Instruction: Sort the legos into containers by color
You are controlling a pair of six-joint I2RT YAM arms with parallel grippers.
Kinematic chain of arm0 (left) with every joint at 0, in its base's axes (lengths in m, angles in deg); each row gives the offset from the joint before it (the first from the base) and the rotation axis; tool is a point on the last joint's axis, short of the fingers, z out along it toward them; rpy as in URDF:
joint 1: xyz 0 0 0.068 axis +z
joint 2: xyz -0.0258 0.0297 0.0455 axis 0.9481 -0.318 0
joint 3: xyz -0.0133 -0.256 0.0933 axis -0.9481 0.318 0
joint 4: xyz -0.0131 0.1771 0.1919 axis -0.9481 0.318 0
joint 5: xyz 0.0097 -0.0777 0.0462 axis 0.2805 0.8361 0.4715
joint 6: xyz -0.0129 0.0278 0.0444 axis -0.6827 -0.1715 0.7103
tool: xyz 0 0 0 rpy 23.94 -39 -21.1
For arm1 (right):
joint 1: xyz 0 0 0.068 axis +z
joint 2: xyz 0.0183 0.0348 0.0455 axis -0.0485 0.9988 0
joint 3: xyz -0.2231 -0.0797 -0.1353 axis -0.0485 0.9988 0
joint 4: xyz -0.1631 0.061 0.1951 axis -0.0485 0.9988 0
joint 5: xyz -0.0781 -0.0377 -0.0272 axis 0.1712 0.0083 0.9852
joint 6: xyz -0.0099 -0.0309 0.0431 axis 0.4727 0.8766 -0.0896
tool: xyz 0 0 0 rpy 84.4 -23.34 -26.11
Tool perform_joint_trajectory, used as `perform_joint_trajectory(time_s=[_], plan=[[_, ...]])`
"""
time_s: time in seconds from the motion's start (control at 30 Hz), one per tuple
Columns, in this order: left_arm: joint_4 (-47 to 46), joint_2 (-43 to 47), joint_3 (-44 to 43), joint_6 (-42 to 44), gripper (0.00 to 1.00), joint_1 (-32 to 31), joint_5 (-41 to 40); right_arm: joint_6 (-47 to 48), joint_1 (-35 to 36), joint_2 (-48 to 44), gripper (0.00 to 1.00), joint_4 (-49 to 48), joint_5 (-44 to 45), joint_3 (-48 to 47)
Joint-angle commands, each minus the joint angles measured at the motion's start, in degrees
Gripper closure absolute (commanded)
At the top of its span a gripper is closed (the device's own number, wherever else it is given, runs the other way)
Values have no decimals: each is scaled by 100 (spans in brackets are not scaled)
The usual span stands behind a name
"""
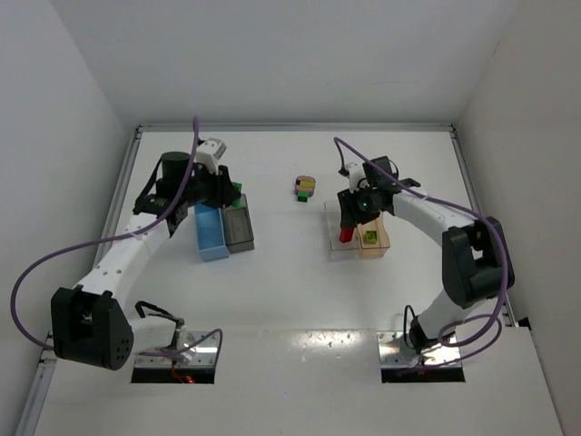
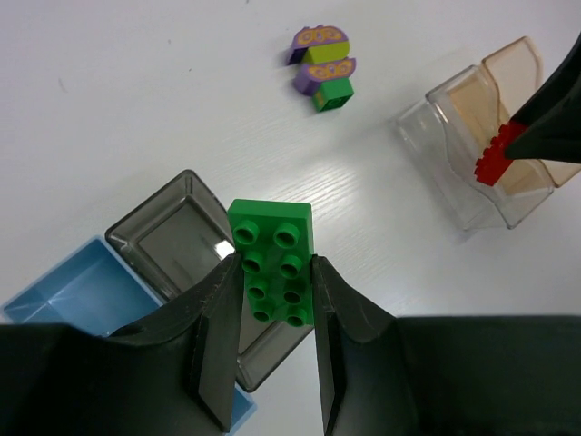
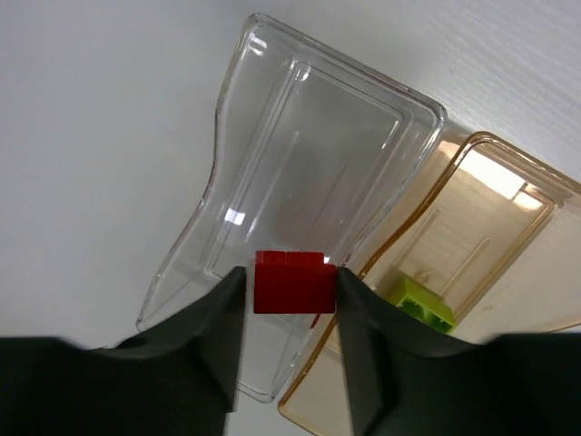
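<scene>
I have the left jaws over the grey bin's [image 2: 172, 227] edge, with the blue bin [image 2: 82, 291] touching it, and the right jaws over the clear bin [image 3: 309, 136], the tan bin [image 3: 490, 209] alongside. The left jaws are clamped on a green brick [image 2: 272, 236], studs toward the camera, long axis pointing out ahead. The right jaws pinch a red brick [image 3: 292, 282]. A yellow-green brick [image 3: 422, 304] lies in the tan bin.

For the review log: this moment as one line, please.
left pincer: shut on green brick, by grey bin | right pincer: shut on red brick, over clear bin | tan bin: yellow-green brick inside
</scene>
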Motion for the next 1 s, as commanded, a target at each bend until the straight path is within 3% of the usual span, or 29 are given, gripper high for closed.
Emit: perform_joint_trajectory(time_s=[0.0,0.2,0.63,0.73,0.97], plan=[[99,41,-44,124,100,68,-281,7,117,-24,49,-168,129,-312],[99,-231,140,-7,100,68,-482,-186,223,-278,37,-168,-133,-487],[-155,-566,598,-702,100,68,-535,-389,223,-551,36,60,-389,-980],[-208,-627,721,-773,91,68,-597,-389,223,-551,36,60,-389,-980],[-209,-847,669,-825,48,68,-729,-389,223,-437,36,113,-389,-1032]])
